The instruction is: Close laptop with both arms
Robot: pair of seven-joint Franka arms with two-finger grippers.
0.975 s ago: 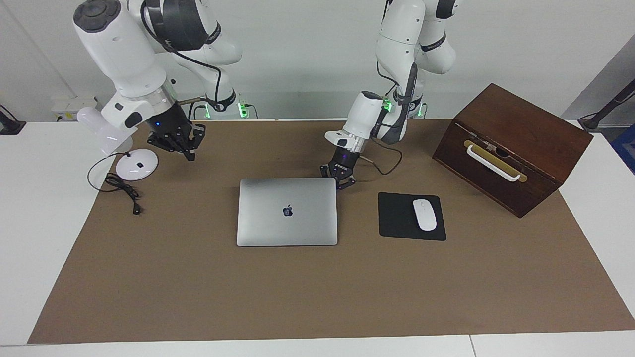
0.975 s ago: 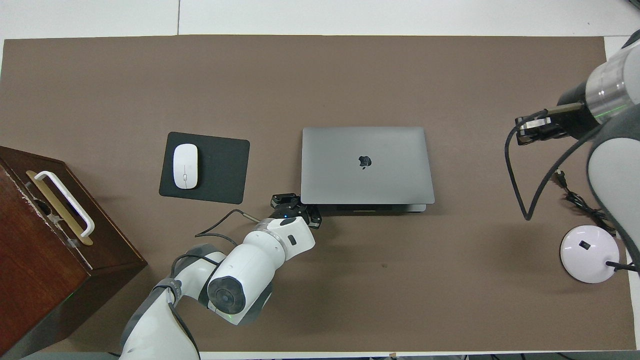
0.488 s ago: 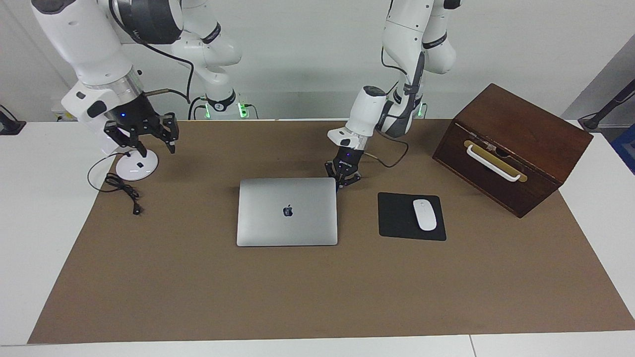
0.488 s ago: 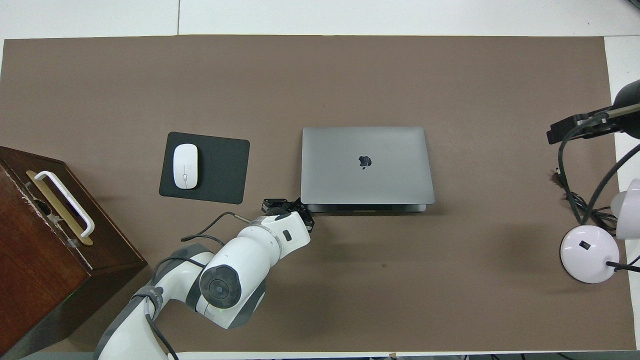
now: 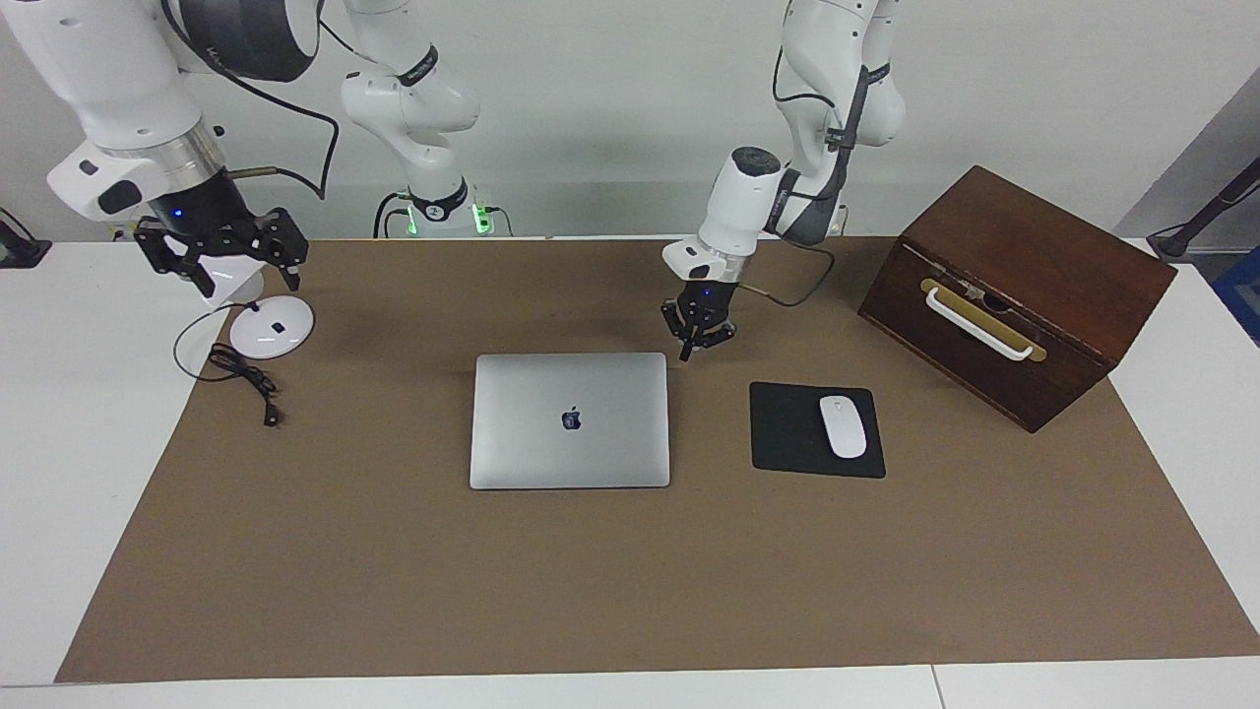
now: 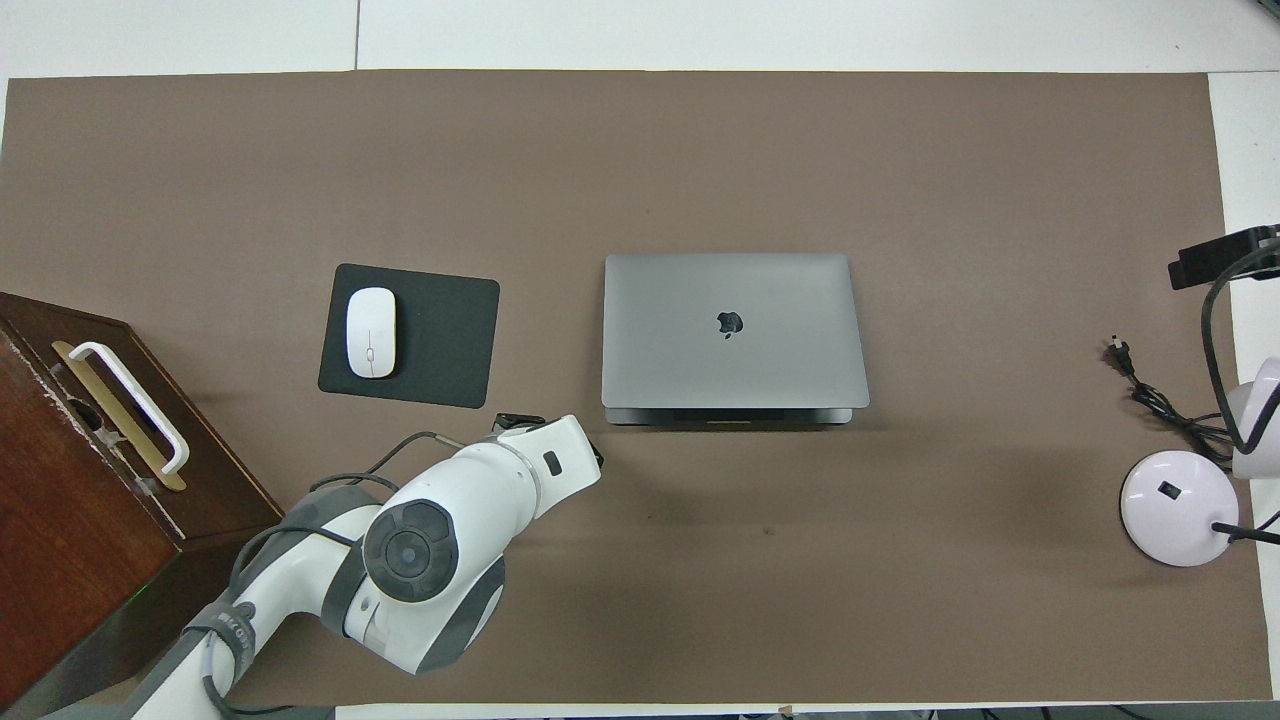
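Note:
The silver-grey laptop (image 5: 570, 420) lies shut and flat in the middle of the brown mat, apple logo up; it also shows in the overhead view (image 6: 733, 328). My left gripper (image 5: 697, 335) hangs just above the mat, beside the laptop's corner nearest the robots on the left arm's side, and touches nothing. In the overhead view its wrist hides most of it (image 6: 520, 420). My right gripper (image 5: 221, 258) is up in the air over the white desk lamp (image 5: 271, 327), fingers spread and empty; only its edge shows in the overhead view (image 6: 1215, 268).
A black mouse pad (image 5: 787, 433) with a white mouse (image 5: 843, 425) lies beside the laptop toward the left arm's end. A brown wooden box (image 5: 1014, 295) with a white handle stands at that end. The lamp's black cable (image 5: 241, 374) trails on the mat.
My left gripper has lifted and drawn back from the laptop's corner toward the robots. My right gripper has risen and swung off the mat to above the lamp. The laptop has not moved.

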